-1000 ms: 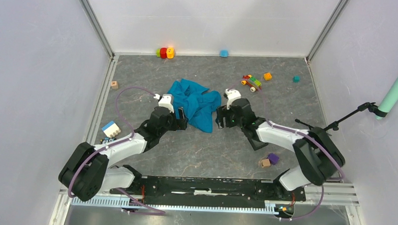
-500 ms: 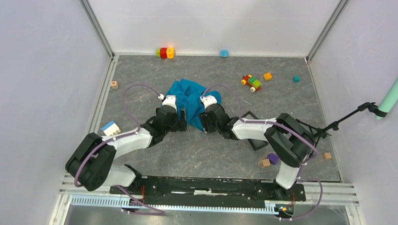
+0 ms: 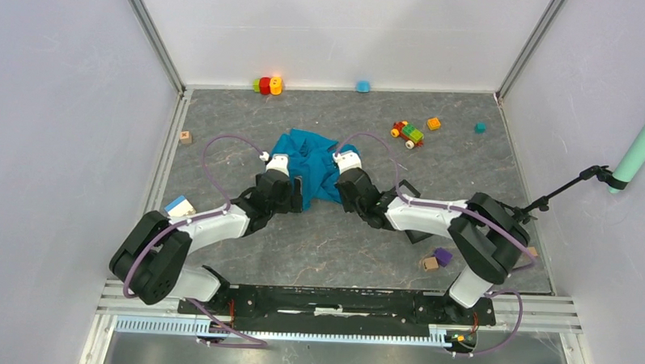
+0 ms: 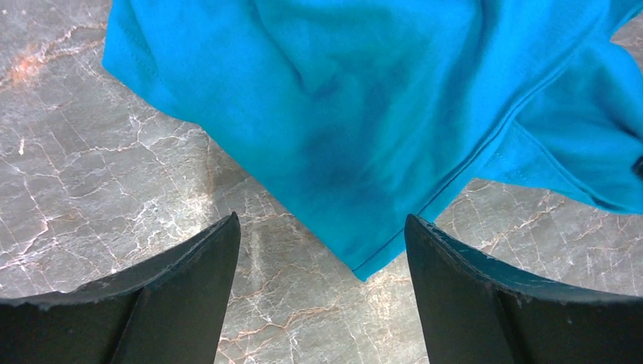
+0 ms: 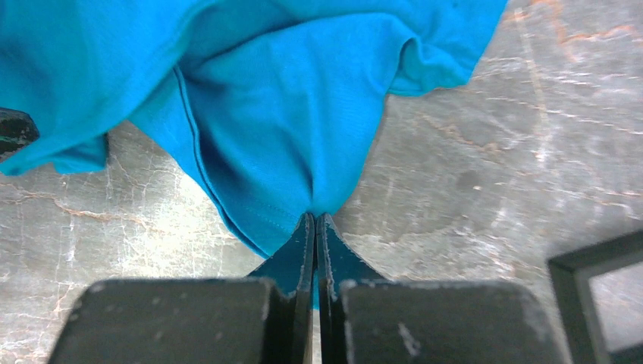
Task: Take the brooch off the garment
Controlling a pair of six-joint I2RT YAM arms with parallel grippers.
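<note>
Left gripper [image 4: 320,220]: jaws wide apart, hovering over a corner of the blue garment [image 4: 341,114]. Right gripper [image 5: 315,217]: jaws closed, apparently pinching the garment's hem; grey table [image 4: 91,197] beneath.

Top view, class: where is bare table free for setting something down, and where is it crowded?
Free: the middle strip between the garment and the base rail, and beyond the garment up to the wall. Crowded: far right, around the toy car.

We see the garment [image 4: 364,114] as soft, matt teal cloth and the desk [image 4: 98,189] as smooth, faintly glossy, marble-veined grey stone.
</note>
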